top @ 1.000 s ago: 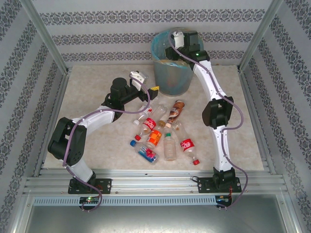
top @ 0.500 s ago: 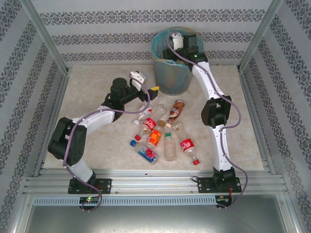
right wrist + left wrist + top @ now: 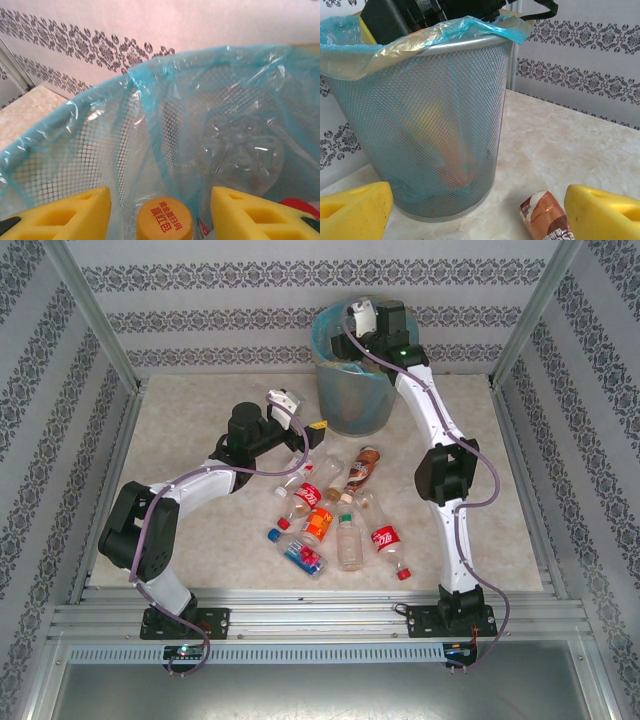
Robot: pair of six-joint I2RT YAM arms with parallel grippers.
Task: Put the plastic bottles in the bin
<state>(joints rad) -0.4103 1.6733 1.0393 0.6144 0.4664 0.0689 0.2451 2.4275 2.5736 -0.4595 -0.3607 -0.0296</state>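
My right gripper (image 3: 160, 197) hangs part-open, empty, over round grey mesh blue-lined bin (image 3: 420, 115); left gripper (image 3: 477, 200) wide, empty.

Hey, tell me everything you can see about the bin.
The bin is a round grey wire-mesh basket, tapering to its base, lined with a light blue bag folded over the rim. It stands upright on the table at the far side, near the wall. Bottles lie inside. The right gripper hangs open at its mouth.
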